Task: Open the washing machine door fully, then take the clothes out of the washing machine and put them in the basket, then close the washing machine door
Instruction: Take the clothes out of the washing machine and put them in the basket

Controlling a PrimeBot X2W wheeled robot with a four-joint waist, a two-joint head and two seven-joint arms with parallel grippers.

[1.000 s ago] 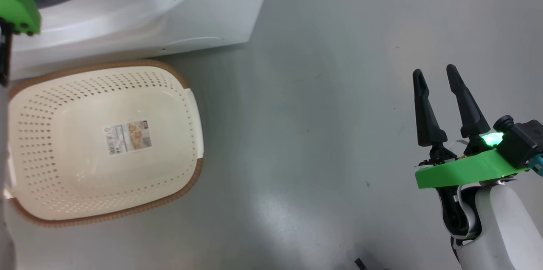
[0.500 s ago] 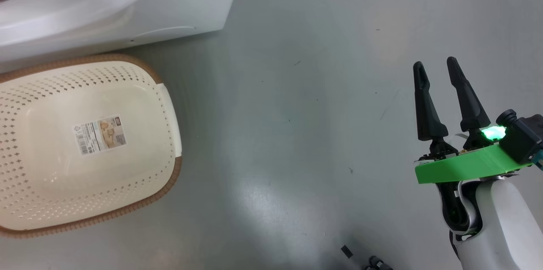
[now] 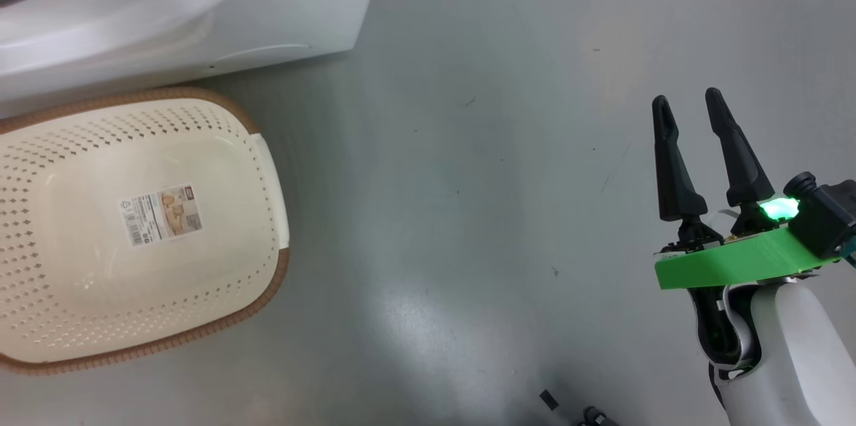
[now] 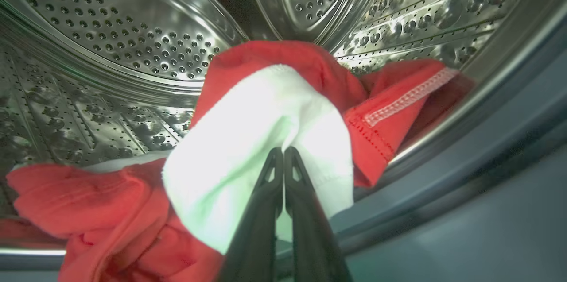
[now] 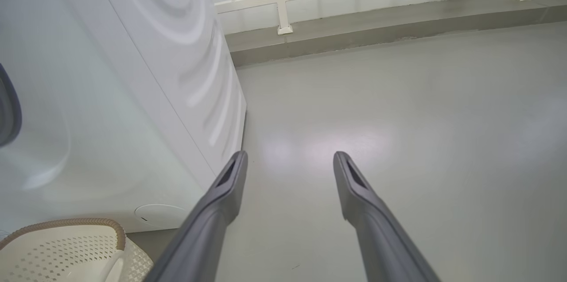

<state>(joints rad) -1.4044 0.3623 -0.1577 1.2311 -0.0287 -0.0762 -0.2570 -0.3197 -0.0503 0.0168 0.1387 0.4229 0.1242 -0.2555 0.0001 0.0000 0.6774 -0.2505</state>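
In the left wrist view, the left gripper (image 4: 283, 152) has its two long dark fingers pressed flat together. Their tips are sunk into a fold of the plain white soft cloth garment (image 4: 248, 140) at the centre of the frame. It appears to have that fold pinched, though the cloth hides the contact itself. Bright red cloth garments (image 4: 88, 202) with thin white stitched trim lie around and under the white one, from the lower left to the upper right. All of them are inside the perforated steel drum (image 4: 133, 38) of the big white boxy washing machine (image 3: 221, 18). The machine's grey rubber ring (image 4: 465, 149) crosses the lower right.

In the head view, the right gripper (image 3: 687, 99) stands at the lower right over the glossy grey floor (image 3: 468, 212), its fingers spread apart with nothing between them. The small cream perforated plastic basket (image 3: 279, 275) with a brown woven-look rim sits at the left, just below the washing machine's front. A paper label (image 3: 160, 215) lies on its bottom.
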